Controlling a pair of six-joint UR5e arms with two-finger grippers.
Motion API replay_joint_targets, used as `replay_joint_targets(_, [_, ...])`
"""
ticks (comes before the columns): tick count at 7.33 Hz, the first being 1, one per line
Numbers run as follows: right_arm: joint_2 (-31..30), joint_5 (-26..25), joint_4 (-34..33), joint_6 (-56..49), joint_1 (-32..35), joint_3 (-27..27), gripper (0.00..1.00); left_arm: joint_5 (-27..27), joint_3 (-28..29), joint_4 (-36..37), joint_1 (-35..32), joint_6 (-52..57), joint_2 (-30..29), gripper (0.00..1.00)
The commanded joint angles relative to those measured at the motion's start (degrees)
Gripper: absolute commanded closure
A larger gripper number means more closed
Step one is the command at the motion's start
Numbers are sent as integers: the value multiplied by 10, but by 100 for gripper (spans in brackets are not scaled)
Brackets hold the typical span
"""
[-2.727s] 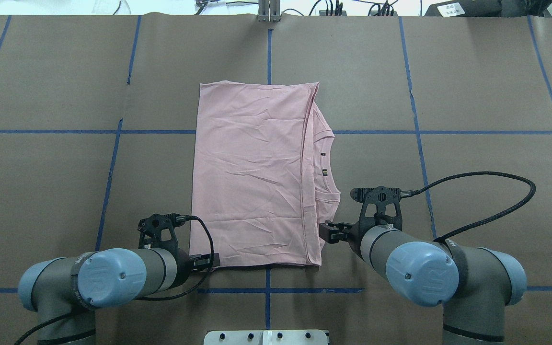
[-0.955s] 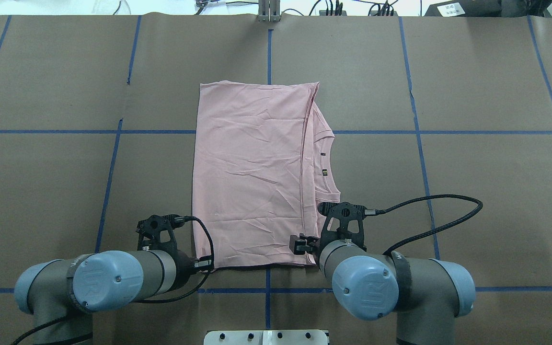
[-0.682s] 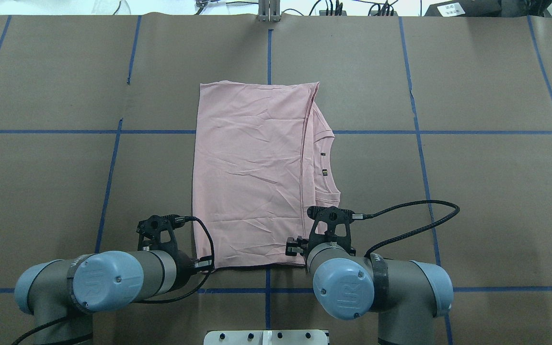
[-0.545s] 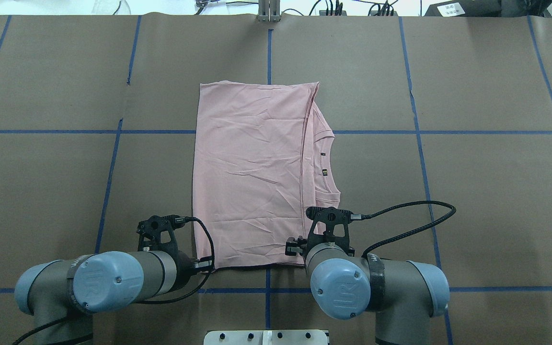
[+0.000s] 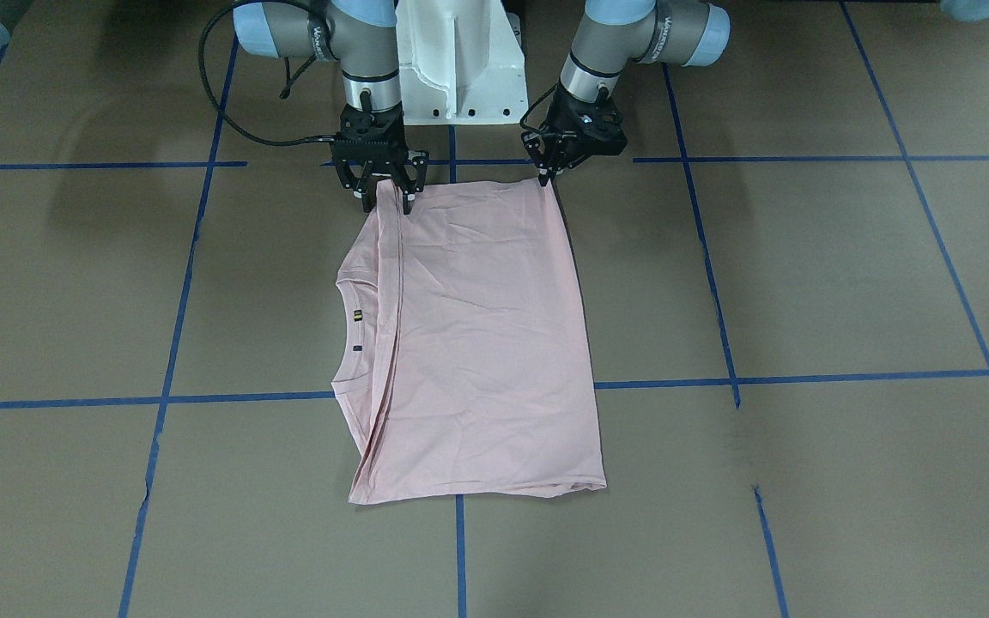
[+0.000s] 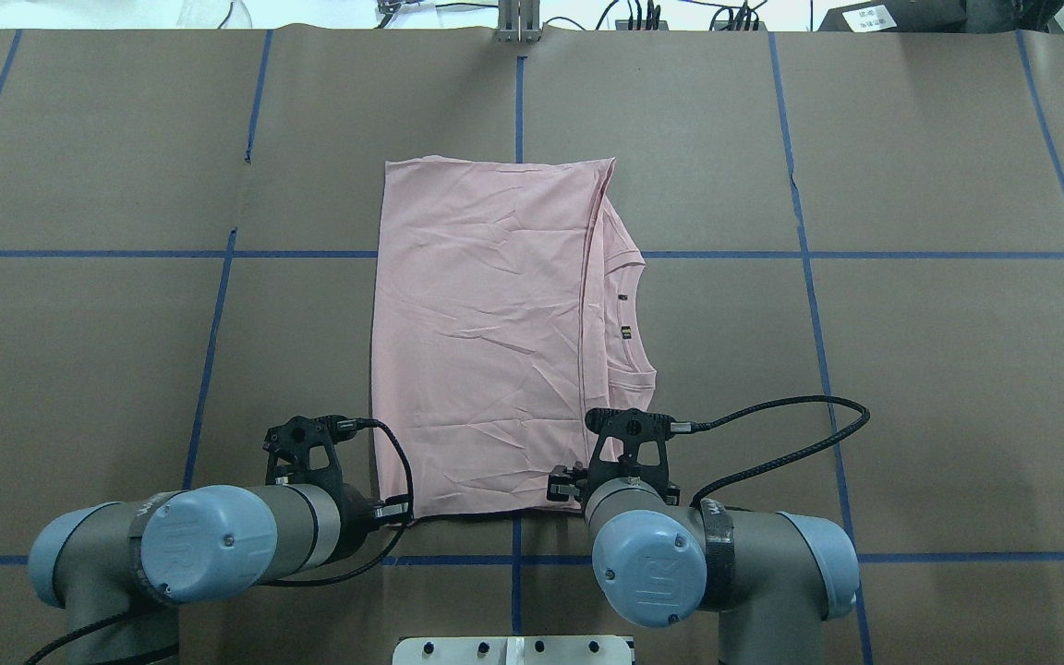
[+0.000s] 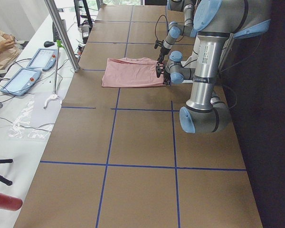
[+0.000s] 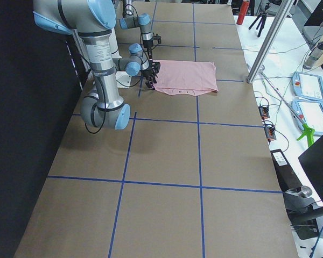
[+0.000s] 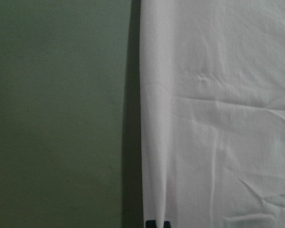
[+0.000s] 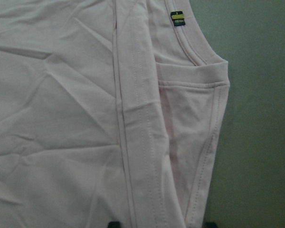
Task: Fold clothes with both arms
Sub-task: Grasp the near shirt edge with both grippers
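Note:
The pale pink T-shirt [image 6: 486,342] lies folded flat on the brown table, its print hidden. Its collar with a small yellow tag [image 6: 626,332] pokes out on the right side. It also shows in the front view [image 5: 477,343]. My left gripper [image 6: 400,506] is at the shirt's near left corner, its tips [image 9: 156,223] close together on the fabric edge; it tapers to a point there in the front view [image 5: 543,178]. My right gripper [image 5: 387,202] is open and straddles the folded hem at the near right corner [image 6: 562,485]. In the right wrist view its tips [image 10: 161,224] stand wide apart over the cloth.
The white pedestal base [image 5: 460,69] stands just behind both grippers. Blue tape lines [image 6: 518,102] cross the brown table cover. A metal pole [image 7: 61,35] stands at the table's far edge, with teach pendants [image 7: 19,80] beyond it.
My right arm has swung left and come over the shirt's near right corner. The left arm and the shirt have stayed still.

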Motion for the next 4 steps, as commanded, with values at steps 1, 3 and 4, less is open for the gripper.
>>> replay_joint_targets(1, [1, -2, 0, 4, -3, 0, 60, 0, 0, 0, 0, 0, 0, 100])
replay_joint_targets(3, [5, -2, 0, 11, -3, 1, 100, 0, 0, 0, 0, 0, 0, 100])
replay_joint_targets(4, [7, -3, 0, 12, -3, 2, 100, 0, 0, 0, 0, 0, 0, 100])
